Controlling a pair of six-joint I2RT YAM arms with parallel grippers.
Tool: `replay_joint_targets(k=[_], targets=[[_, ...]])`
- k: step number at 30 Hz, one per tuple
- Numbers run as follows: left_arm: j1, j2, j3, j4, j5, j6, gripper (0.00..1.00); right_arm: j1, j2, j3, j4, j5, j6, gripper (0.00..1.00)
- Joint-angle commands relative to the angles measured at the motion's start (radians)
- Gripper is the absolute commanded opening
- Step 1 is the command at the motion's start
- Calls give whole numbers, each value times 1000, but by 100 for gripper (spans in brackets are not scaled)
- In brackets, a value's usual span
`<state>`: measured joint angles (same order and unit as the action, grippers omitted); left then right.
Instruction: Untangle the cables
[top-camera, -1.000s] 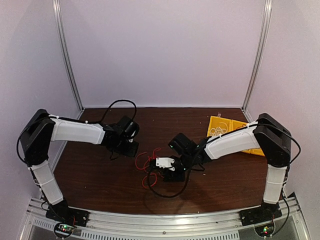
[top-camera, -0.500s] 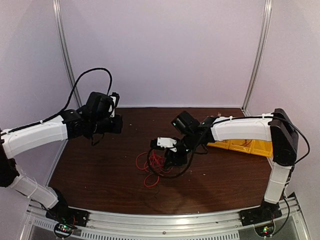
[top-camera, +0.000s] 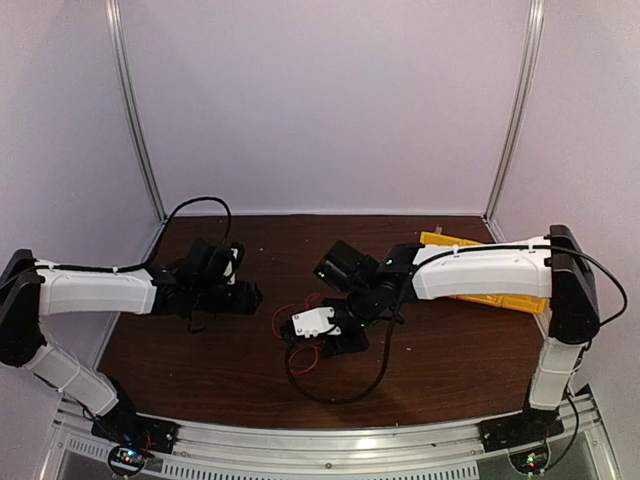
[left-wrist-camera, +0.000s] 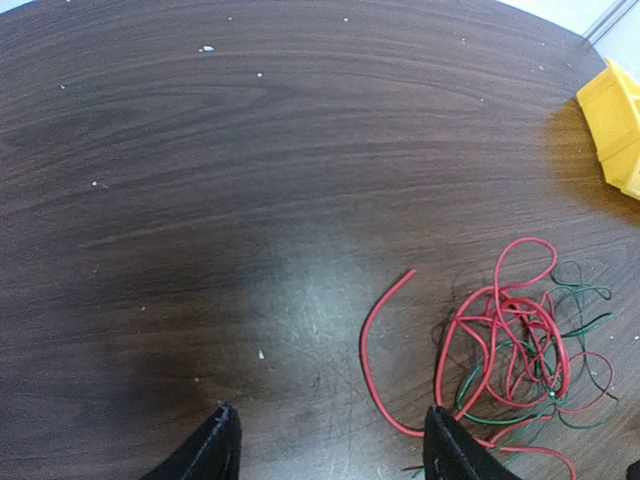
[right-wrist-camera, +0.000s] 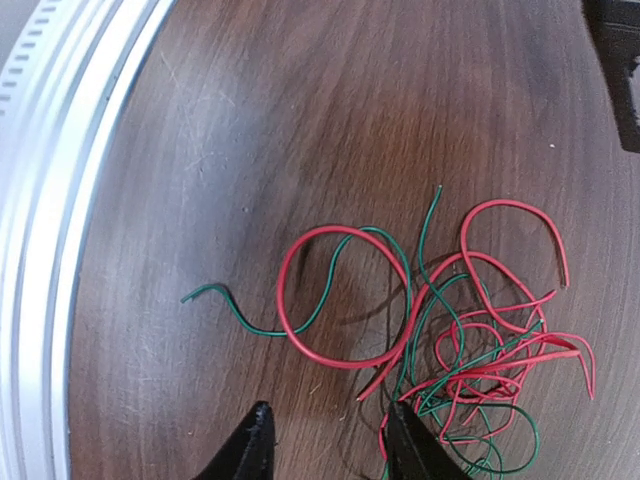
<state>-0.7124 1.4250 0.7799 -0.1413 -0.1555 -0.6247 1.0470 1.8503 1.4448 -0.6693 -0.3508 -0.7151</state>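
Raised since before, left gripper (left-wrist-camera: 330, 445) hovers open; right gripper (right-wrist-camera: 328, 440) tilts open above tangled cables (right-wrist-camera: 450, 330)

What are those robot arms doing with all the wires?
Two robot arms are sorting out a knot of red wire and green wire lying on the brown table. Right now neither is holding anything: the left gripper hangs open beside the tangle, and the right gripper is open above it.

We count one tangle of cables (right-wrist-camera: 470, 340), red and green strands; one yellow bin (left-wrist-camera: 615, 120); one left arm (top-camera: 100, 290), one right arm (top-camera: 480, 270).
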Motion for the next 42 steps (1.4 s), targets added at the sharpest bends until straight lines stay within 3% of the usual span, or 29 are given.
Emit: replay_joint_targets(k=[1, 7, 14, 24, 28, 31, 35, 39, 42], targets=[[5, 9, -18, 85, 51, -16, 64, 29, -30, -83, 34, 109, -100, 43], [5, -20, -54, 97, 43, -31, 64, 84, 9, -54, 45, 184, -247, 51], [5, -83, -110, 122, 24, -61, 64, 157, 71, -14, 40, 310, -369, 54], [5, -126, -122, 95, 11, -51, 64, 174, 166, -6, 182, 457, -408, 45], [5, -129, -129, 100, 10, -54, 65, 175, 192, -11, 227, 513, -402, 31], [5, -129, -133, 108, 18, -54, 64, 173, 177, 11, 221, 524, -389, 2], [5, -120, -130, 134, 53, -14, 63, 149, 159, 199, 40, 387, -314, 0], [4, -158, -66, 158, 244, 162, 58, 78, 208, 545, -198, 184, -172, 0], [4, -284, -58, 148, 196, 247, 63, 13, 237, 751, -300, 69, -85, 0]])
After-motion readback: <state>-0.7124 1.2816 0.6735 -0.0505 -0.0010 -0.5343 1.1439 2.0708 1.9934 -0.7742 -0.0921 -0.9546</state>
